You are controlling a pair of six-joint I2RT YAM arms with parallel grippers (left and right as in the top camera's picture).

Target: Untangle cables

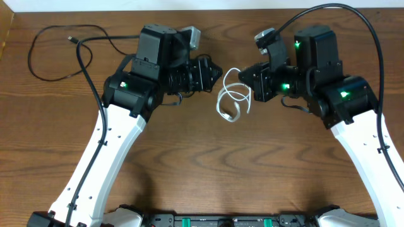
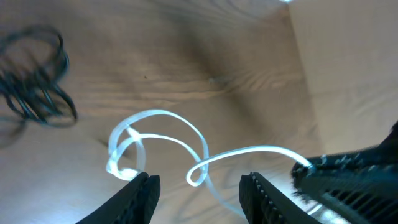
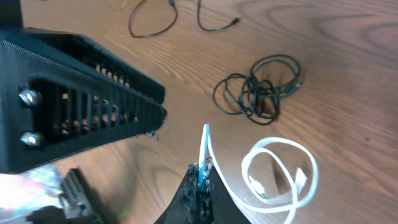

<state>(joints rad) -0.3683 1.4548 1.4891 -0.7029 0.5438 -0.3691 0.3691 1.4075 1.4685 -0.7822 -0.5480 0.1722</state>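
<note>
- Grips one end of the white cable (image 3: 273,143) in the right gripper (image 3: 203,169), jaws pinched tight on it.
- Hangs from there in loose loops above the table (image 1: 202,164), between the two grippers.
- Holds the left gripper (image 2: 199,186) partly parted and gripping nothing, with a bend of that cable between its fingertips.
- Shows a coiled black bundle (image 3: 258,90) just beyond the white loops, and a loose black cable (image 1: 60,47) at the table's far left.

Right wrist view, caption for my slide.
Right fingers pinch the white cable, its loops hanging above the table where the tangled black cable bundle lies.
</note>
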